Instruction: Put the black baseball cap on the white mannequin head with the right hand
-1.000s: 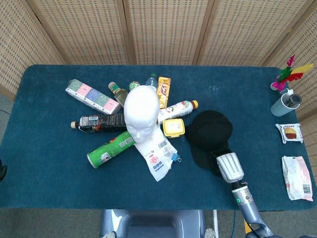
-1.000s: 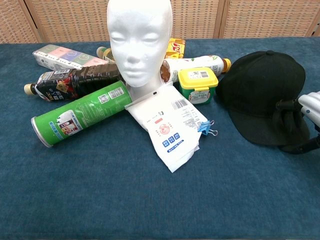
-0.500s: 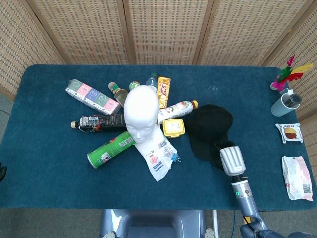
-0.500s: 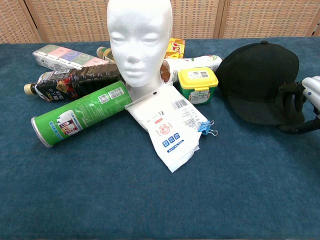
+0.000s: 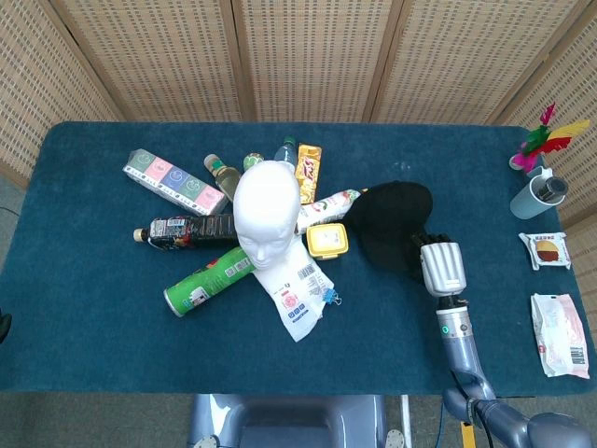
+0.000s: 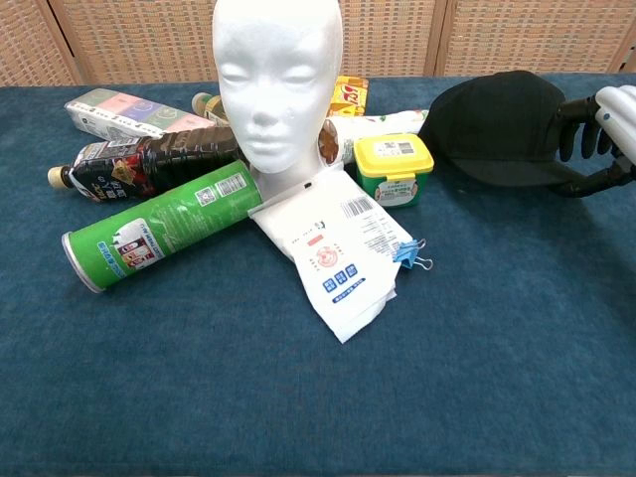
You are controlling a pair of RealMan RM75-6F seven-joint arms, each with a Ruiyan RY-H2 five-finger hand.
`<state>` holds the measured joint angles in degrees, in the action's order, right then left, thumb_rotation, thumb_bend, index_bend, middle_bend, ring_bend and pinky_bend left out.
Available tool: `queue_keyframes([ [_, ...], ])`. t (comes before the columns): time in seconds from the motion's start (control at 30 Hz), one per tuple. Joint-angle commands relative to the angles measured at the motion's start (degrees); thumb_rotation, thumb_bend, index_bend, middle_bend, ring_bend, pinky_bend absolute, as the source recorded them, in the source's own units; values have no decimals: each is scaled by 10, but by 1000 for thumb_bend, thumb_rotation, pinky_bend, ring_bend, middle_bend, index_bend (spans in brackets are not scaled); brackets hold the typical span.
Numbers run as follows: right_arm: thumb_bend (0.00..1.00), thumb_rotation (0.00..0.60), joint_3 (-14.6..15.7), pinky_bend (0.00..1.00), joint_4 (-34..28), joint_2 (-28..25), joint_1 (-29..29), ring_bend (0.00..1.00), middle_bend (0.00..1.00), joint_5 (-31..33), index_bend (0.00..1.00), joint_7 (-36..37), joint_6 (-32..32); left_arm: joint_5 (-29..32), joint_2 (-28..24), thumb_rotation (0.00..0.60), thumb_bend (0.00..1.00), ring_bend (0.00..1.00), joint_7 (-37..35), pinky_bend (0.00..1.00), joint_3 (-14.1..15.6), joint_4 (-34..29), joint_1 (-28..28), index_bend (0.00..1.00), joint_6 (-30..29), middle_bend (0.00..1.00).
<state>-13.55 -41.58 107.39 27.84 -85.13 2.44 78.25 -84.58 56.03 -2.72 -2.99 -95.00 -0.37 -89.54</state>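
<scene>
The white mannequin head [image 5: 265, 211] [image 6: 276, 79] stands upright among bottles left of centre, face toward me. The black baseball cap [image 5: 390, 222] [image 6: 494, 127] hangs lifted off the blue table, to the right of the head. My right hand [image 5: 437, 263] [image 6: 594, 129] grips the cap at its near right edge, dark fingers [image 6: 576, 125] curled over the brim. The cap sits lower than the mannequin's crown and well apart from it. My left hand just shows at the head view's left edge.
Around the mannequin lie a green can [image 5: 207, 279], a dark bottle [image 5: 187, 231], a yellow tub [image 5: 326, 240], a white packet [image 5: 298, 291] with a blue clip, and more bottles. A grey cup [image 5: 535, 195], a feathered toy [image 5: 541, 142] and snack packs [image 5: 560, 332] sit at the right edge.
My right hand has risen and moved away from the near edge, lifting the cap off the table. The cap now hangs higher and slightly closer to the mannequin.
</scene>
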Motion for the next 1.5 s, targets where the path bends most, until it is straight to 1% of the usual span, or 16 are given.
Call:
queue_keyframes([
  [0.03,249,600,-6,542,21,10,13,538,531,8,504,-4,-10,0,0,600,349,386,0,333,0,0,0,664,0,523],
  [0.13,251,600,-12,587,39,18,23,525,508,17,504,-5,-18,2,-1,600,350,386,0,333,0,0,1,664,0,522],
  [0.27,252,600,-20,649,56,22,39,489,438,33,463,-17,-44,3,-3,600,350,386,0,333,0,-1,3,664,-1,523],
  [0.37,253,600,-22,646,53,18,47,458,398,39,453,-30,-57,4,-2,600,351,386,0,333,0,-1,4,664,-2,523],
  [0.5,271,600,-27,664,35,8,60,449,382,49,469,-43,-72,3,0,600,350,386,1,333,2,-2,5,664,-1,522],
  [0.6,281,600,-36,730,24,5,66,505,408,59,488,-46,-72,5,1,600,350,386,-1,333,2,0,6,664,-1,522],
  [0.7,293,600,-44,791,24,6,69,583,463,66,511,-50,-65,5,1,600,350,386,-2,333,3,2,7,664,-1,522],
  [0.77,322,600,-47,821,28,7,71,625,504,69,530,-51,-59,7,1,600,350,386,-2,333,3,3,8,664,-2,523],
  [0.93,479,600,-38,859,46,11,74,703,589,61,587,-43,-46,8,3,600,350,386,-4,333,3,5,9,664,0,522],
  [1.03,494,600,-36,863,47,13,75,713,601,63,597,-35,-46,7,4,600,350,385,-3,333,4,6,8,664,1,522],
  [1.13,534,600,-35,847,47,12,75,703,584,66,572,-31,-50,9,3,600,350,386,-3,333,3,6,9,664,2,522],
  [1.2,603,600,-34,828,44,8,76,684,560,70,540,-31,-58,9,3,600,350,386,-3,333,3,7,9,664,1,522],
  [1.3,763,600,-31,788,35,0,76,644,516,74,516,-37,-73,10,3,600,350,386,-4,333,4,7,10,664,1,522],
  [1.33,831,600,-30,772,31,-2,76,630,500,76,510,-42,-78,10,3,600,350,386,-4,333,4,7,10,664,2,523],
  [1.4,922,600,-30,738,22,-6,75,603,477,82,491,-50,-85,10,4,600,350,386,-5,333,4,8,11,664,2,523],
  [1.5,976,600,-31,701,6,-14,74,564,454,89,449,-63,-93,9,4,600,351,386,-5,333,5,8,11,664,3,523],
])
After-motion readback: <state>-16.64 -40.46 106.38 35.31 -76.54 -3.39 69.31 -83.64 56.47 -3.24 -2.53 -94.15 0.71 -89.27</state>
